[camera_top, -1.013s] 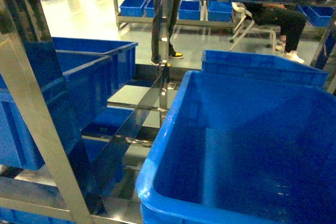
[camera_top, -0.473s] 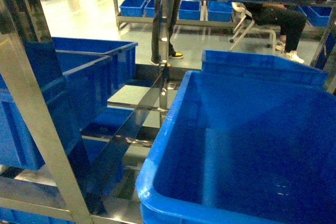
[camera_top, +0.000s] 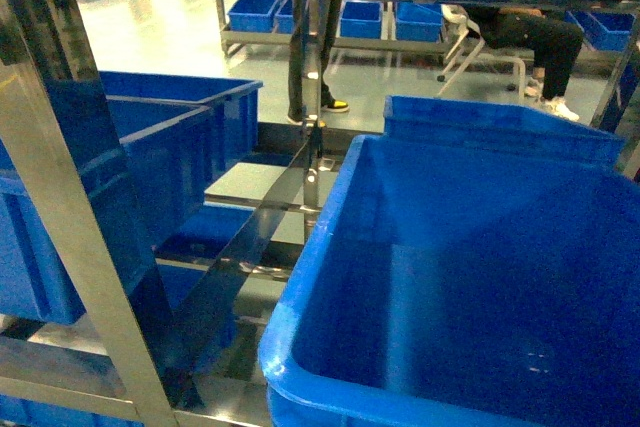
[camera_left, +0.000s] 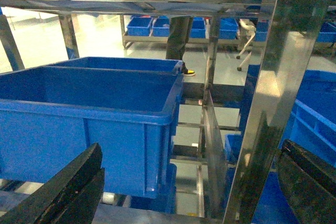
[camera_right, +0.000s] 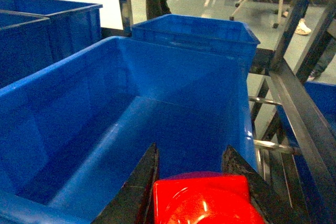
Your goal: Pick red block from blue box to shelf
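1. 2 dark, matte fingers (camera_right: 142,182) of the right tool (camera_right: 197,192) are clenched on the red block (camera_right: 205,200), a glossy red plastic piece with a rounded, light-catching top, seen only in the right wrist view.
2. Held so, the red block hangs over the near end of a large dark blue bin (camera_right: 68,103), a smooth-walled plastic tub with a thick rolled rim and a flat floor.
3. Behind that bin stands a smaller dark blue crate (camera_right: 194,35) with a squared rim, its front wall touching or just beside the bin's far wall.
4. Around the bin runs the shelf (camera_top: 60,247), built of flat, mirror-bright stainless-steel uprights and thin rails that reflect the blue plastic.
5. Left of the bin, past a steel upright, sit 2 more dark blue crates (camera_top: 150,147) with stepped rims, one behind the other.
6. From the left wrist view, the left tool (camera_left: 191,192) is spread wide and released, its 2 black, rough-edged fingers (camera_left: 63,187) at the lower corners, with a shiny steel upright rising in front of the gap.
7. Beyond the bin and shelf, a pale glossy floor (camera_top: 150,27) carries a low rack of small blue bins (camera_top: 360,17), and a seated person (camera_top: 530,37) in dark clothes is partly visible.
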